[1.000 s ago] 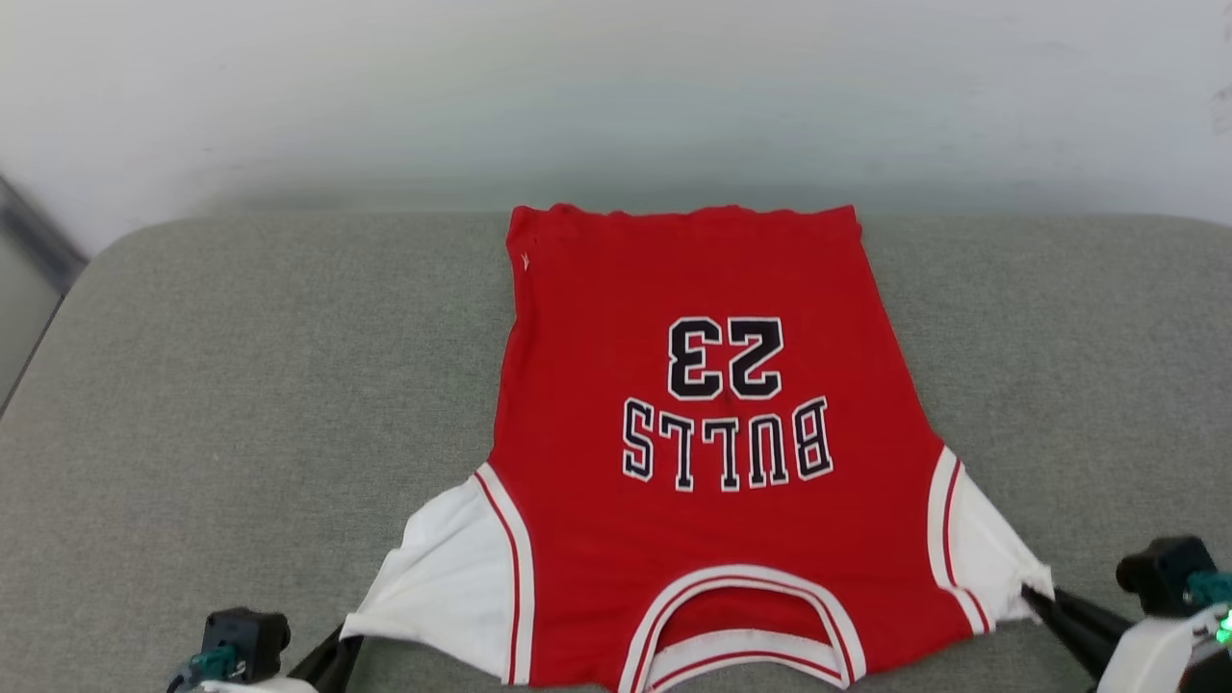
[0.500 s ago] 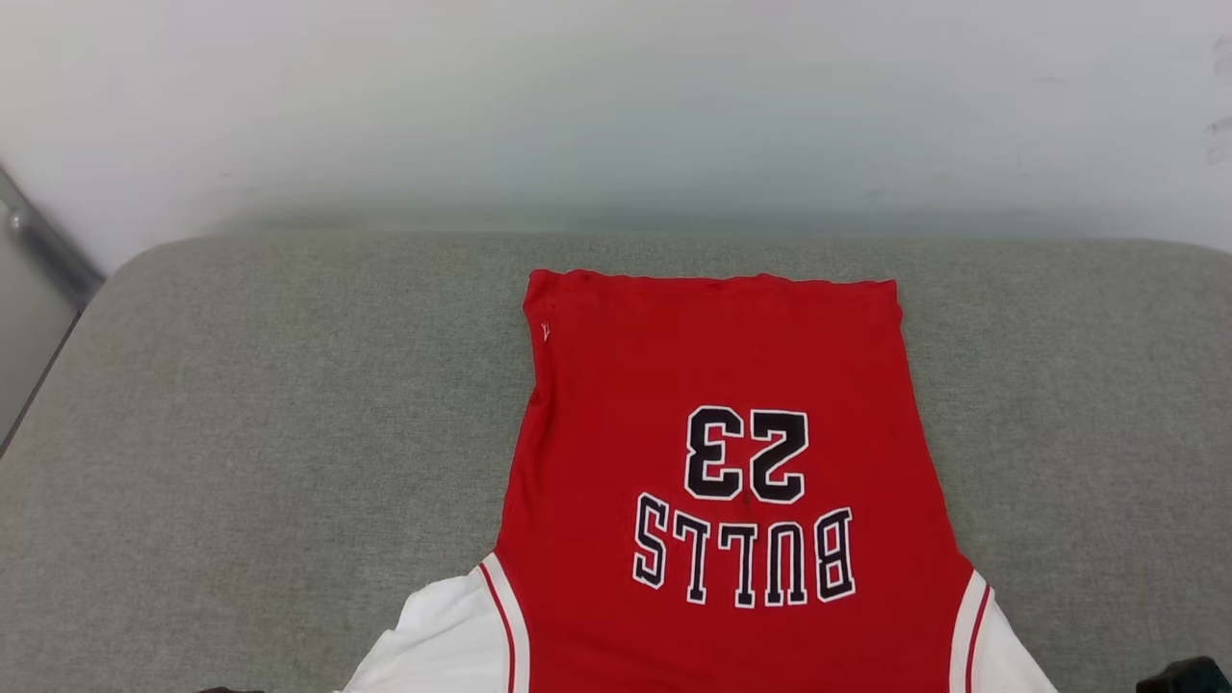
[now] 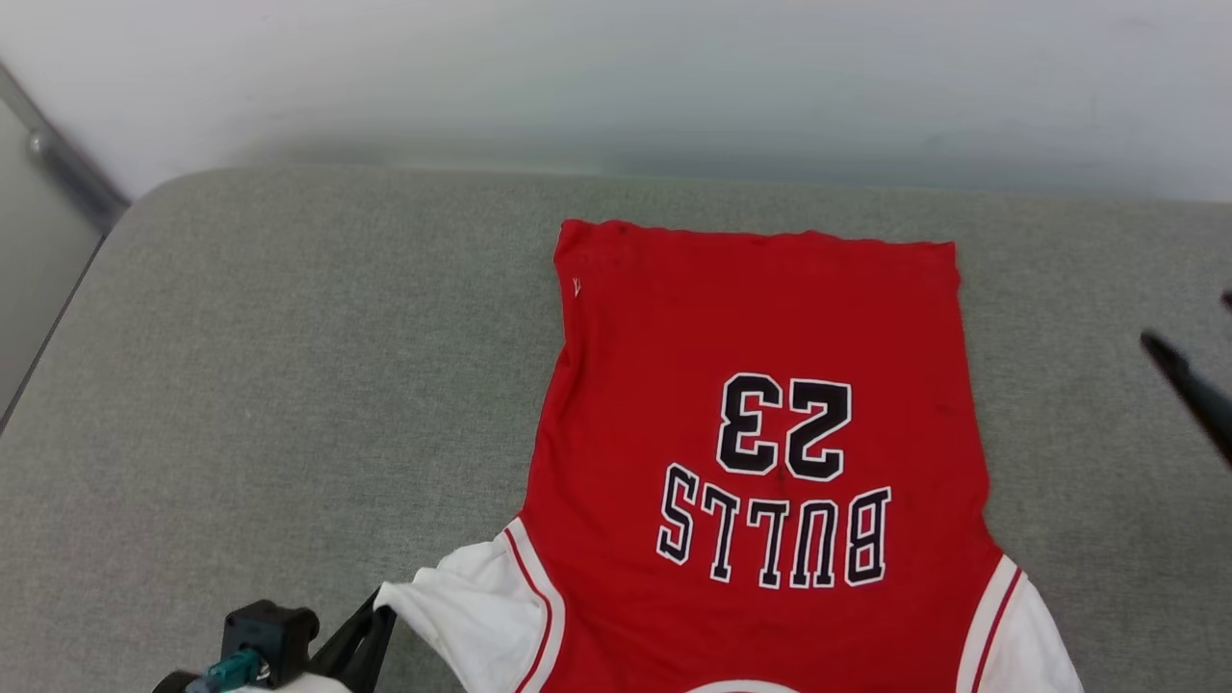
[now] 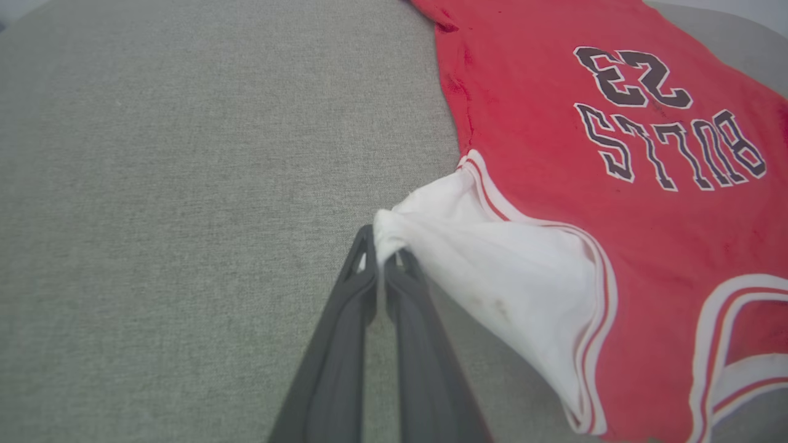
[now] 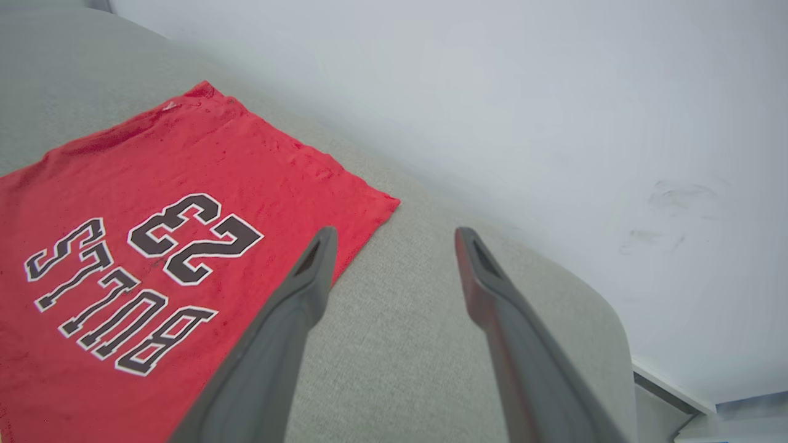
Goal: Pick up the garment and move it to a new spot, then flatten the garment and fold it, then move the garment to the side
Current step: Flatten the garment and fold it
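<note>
L hand (image 4: 381, 247) pinches sleeve (image 4: 492, 271); red garment (image 3: 770, 318) flat (BULLS 23).

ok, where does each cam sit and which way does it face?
Head: up top, facing forward and down at the garment on the grey cushion; left end effector lower left.
Left wrist: looks along its shut fingers pinching the white sleeve.
Right wrist: looks along the open right end effector toward the wall.
Shared: all three see the BULLS 23 print.

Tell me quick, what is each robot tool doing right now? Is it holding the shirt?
Left tool: closed, pinching the shirt by its white sleeve.
Right tool: open, holding nothing.
</note>
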Robot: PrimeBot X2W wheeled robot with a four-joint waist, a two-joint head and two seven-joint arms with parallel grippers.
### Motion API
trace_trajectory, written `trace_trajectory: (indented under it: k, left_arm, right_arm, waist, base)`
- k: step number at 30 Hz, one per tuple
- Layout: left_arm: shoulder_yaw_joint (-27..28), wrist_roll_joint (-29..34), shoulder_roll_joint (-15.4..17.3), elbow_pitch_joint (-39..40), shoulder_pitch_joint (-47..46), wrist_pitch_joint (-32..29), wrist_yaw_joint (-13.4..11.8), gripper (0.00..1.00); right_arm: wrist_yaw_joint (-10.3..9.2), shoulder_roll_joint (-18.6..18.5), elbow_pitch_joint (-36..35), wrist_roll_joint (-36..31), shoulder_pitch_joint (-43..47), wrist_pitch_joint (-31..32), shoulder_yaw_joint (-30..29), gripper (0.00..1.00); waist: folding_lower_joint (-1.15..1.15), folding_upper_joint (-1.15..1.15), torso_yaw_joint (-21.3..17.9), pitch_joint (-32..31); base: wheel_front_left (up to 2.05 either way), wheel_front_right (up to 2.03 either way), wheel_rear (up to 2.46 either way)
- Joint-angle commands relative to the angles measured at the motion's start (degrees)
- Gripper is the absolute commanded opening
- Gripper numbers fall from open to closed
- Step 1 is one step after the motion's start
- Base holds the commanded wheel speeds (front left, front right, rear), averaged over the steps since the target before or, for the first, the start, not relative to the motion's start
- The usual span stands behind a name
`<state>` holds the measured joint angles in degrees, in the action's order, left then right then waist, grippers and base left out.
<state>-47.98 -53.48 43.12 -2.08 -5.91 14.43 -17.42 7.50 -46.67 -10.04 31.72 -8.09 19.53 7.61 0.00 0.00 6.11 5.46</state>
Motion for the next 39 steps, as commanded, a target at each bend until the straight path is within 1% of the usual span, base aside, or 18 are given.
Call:
trace_trajectory:
  k: [1,4,7,10,15,18,20,22,26,30,35,37,38,39]
  left_arm:
    - [0.04,1.11,-0.35,0.85,-1.74,0.35,-0.30,0.00]
    - [0.01,2.80,-1.19,2.21,-3.99,0.42,-0.33,0.00]
    - [-0.03,4.32,-2.36,3.42,-6.30,0.46,-0.24,0.00]
    - [0.33,5.61,-3.58,4.40,-8.11,0.54,0.01,0.00]
    - [1.03,7.57,-5.37,5.59,-10.30,0.71,0.25,0.00]
    - [1.52,8.59,-6.54,5.93,-11.47,0.76,0.49,0.00]
    - [1.85,9.31,-7.30,6.25,-12.06,0.80,0.68,0.00]
    - [2.46,9.88,-7.87,6.61,-12.48,0.83,0.76,0.00]
    - [3.36,11.29,-9.01,7.50,-13.15,0.86,1.24,0.00]
    - [3.88,12.66,-10.10,8.03,-13.46,0.87,1.57,0.00]
    - [4.32,13.62,-10.74,8.23,-13.45,0.86,2.06,0.00]
    - [4.39,13.92,-10.96,8.16,-13.50,0.87,2.22,0.00]
    - [4.41,14.05,-11.02,8.02,-13.46,0.82,2.29,0.00]
    - [4.46,14.09,-11.13,7.89,-13.43,0.82,2.39,0.00]
  right_arm:
    - [-0.03,-0.15,0.31,0.09,-5.07,1.12,-0.73,1.00]
    - [-0.03,-0.87,2.49,0.58,-15.28,4.98,-0.61,1.00]
    - [-0.03,-0.67,6.52,1.59,-25.44,11.19,1.75,1.00]
    - [-0.03,-0.76,11.51,3.05,-34.64,20.53,5.01,1.00]
    - [-0.03,1.19,19.07,7.20,-46.86,38.28,8.57,1.00]
    - [-0.02,2.54,22.95,6.79,-51.45,46.32,9.57,1.00]
    - [-0.02,2.70,24.67,5.33,-53.63,50.14,10.10,1.00]
    - [-0.02,3.51,26.72,3.79,-54.90,52.79,9.46,1.00]
    - [-0.02,4.76,30.02,0.75,-55.59,54.94,7.77,1.00]
    - [-0.02,5.24,32.08,-1.17,-52.28,56.08,7.32,1.00]
    - [0.00,6.07,32.77,-1.22,-47.09,57.32,8.60,1.00]
    - [0.00,6.33,32.79,-0.80,-45.53,57.33,8.18,1.00]
    - [0.00,6.41,32.57,-0.83,-45.15,57.25,7.92,0.84]
    - [0.00,6.18,32.10,-1.00,-45.01,56.91,7.94,0.03]
  waist:
    - [0.00,0.00,2.11,3.13]
    - [0.00,0.00,3.91,6.71]
    - [0.00,0.00,5.90,10.36]
    - [0.00,0.00,7.75,14.08]
    - [0.00,0.00,10.36,19.68]
    - [0.00,0.00,11.51,22.27]
    - [0.00,0.00,12.16,23.93]
    - [0.00,0.00,12.75,25.53]
    - [0.00,0.00,13.83,28.43]
    - [0.00,0.00,14.69,30.16]
    - [0.00,0.00,14.92,30.83]
    - [0.00,0.00,15.02,31.02]
    - [0.00,0.00,15.00,31.05]
    - [0.00,0.00,14.95,31.05]
  base:
    - [0.00,0.00,0.00]
    - [0.00,0.00,0.00]
    - [0.00,0.00,0.00]
    - [0.00,0.00,0.00]
    - [0.00,0.00,0.00]
    - [0.00,0.00,0.00]
    - [0.00,0.00,0.00]
    - [0.00,0.00,0.00]
    - [0.00,0.00,0.00]
    - [0.00,0.00,0.00]
    - [0.00,0.00,0.00]
    - [0.00,0.00,0.00]
    - [0.00,0.00,0.00]
    - [0.00,0.00,0.00]
